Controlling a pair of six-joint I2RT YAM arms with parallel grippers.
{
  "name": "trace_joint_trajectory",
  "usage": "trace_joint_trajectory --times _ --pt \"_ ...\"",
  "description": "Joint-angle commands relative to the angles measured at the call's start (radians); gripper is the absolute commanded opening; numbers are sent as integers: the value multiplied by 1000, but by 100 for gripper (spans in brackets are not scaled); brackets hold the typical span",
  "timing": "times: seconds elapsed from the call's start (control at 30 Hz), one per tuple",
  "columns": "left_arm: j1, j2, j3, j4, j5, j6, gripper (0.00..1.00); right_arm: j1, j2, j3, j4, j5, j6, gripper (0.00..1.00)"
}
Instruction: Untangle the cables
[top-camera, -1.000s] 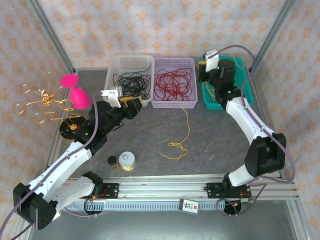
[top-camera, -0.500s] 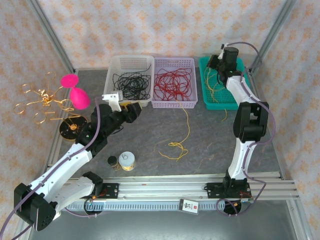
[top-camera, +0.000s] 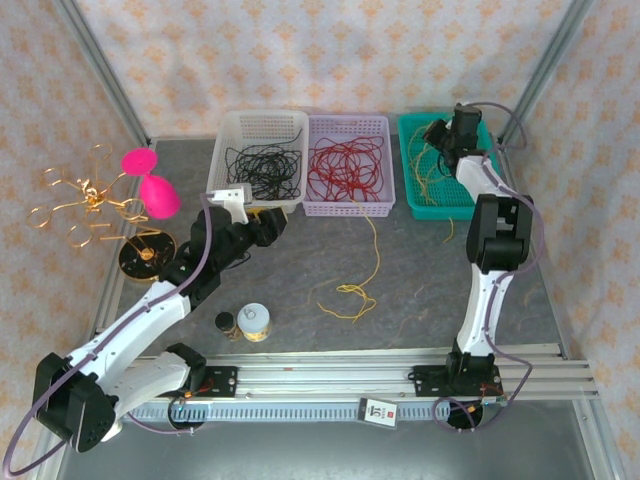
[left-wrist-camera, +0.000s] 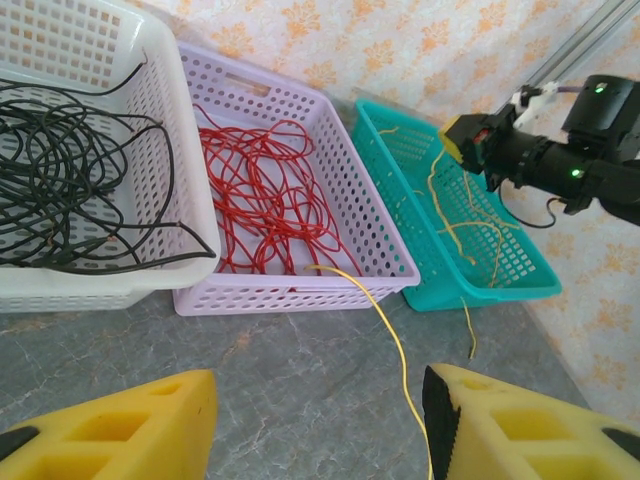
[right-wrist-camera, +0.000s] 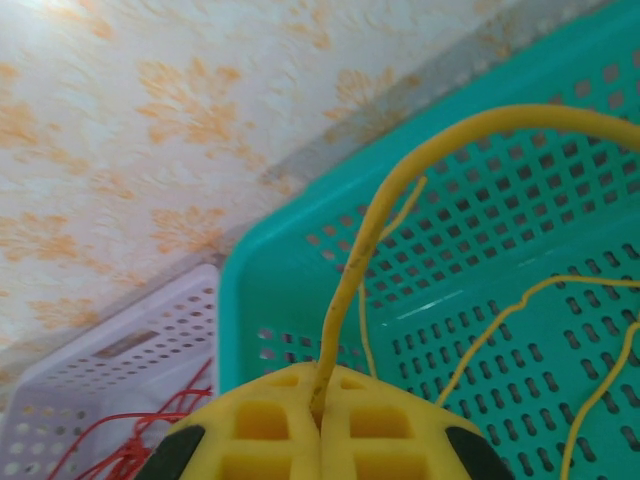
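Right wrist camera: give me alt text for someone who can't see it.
The right gripper is shut on a yellow cable that arches up over a teal basket. A lilac basket holding red cables sits at the lower left, with a patterned wall behind.

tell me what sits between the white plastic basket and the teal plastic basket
A lilac plastic basket holding loose red cables, shown in the top external and left wrist views.
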Motion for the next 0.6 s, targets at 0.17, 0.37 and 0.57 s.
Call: trace_joint_trajectory --times 0.17,0.37,0.57 --pt "-8 -14 -30 44 19 -4 57 -8 129 110 28 47 -34 26" --pt "-8 -31 -54 57 18 -13 58 -1 21 60 33 38 -51 45" --pt "-7 -35 -74 73 45 -21 57 26 -221 -118 68 45 -73 51"
